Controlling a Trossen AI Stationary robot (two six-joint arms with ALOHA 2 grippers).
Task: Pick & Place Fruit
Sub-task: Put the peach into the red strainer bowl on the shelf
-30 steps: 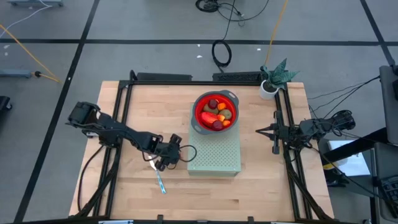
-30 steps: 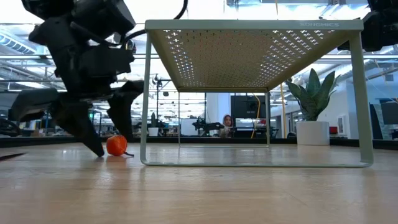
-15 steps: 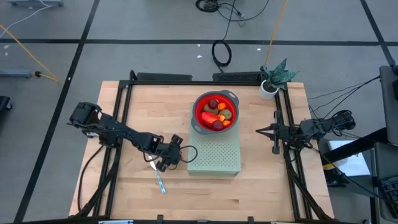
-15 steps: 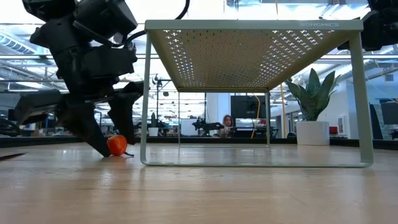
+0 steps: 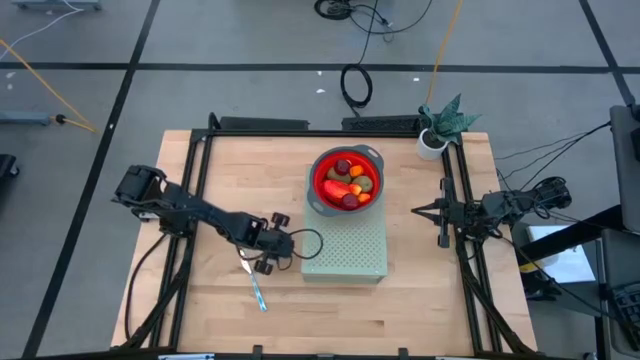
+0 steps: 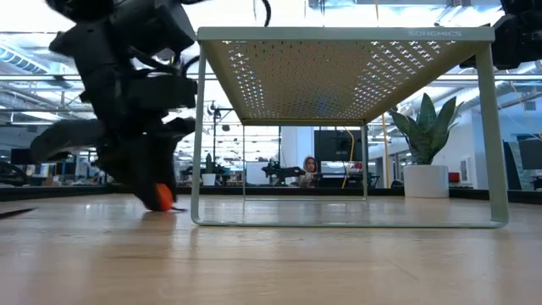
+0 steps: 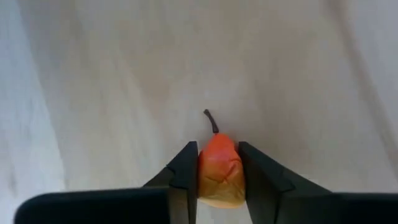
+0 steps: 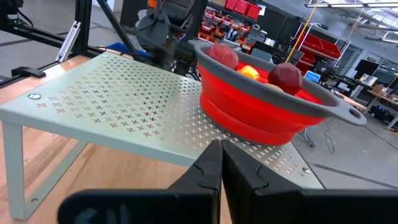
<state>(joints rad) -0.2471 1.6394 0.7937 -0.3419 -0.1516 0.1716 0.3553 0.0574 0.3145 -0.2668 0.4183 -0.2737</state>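
Observation:
My left gripper (image 5: 262,262) stands low over the table just left of the pale green perforated stand (image 5: 346,250). It is shut on a tiny orange fruit with a short dark stem (image 7: 219,169), which also shows in the low view (image 6: 161,200). The red bowl (image 5: 347,181) sits on the stand's far end and holds the other fruit: red-orange, dark red, brown-green and orange pieces. My right gripper (image 5: 418,211) waits, shut, at the table's right side, level with the stand (image 8: 118,99). My left gripper pinches the tiny orange fruit by its two sides (image 7: 205,171) between both fingers (image 7: 184,174). The fingers come from above, pointing down. The stem end (image 7: 211,119) points away from the wrist. The fruit's underside (image 6: 161,207) still rests on the table.
A thin knife with a light-blue handle (image 5: 258,293) lies on the table just near of my left gripper. A potted plant (image 5: 437,127) stands at the far right corner. Black rails run along the table's left and right edges. Bare wood (image 5: 330,315) lies toward the near edge.
My left gripper has dropped slightly and shifted a little toward the stand. Its fingers, which stood apart on either side of the orange fruit, have shut on it. The fruit has stayed on the table.

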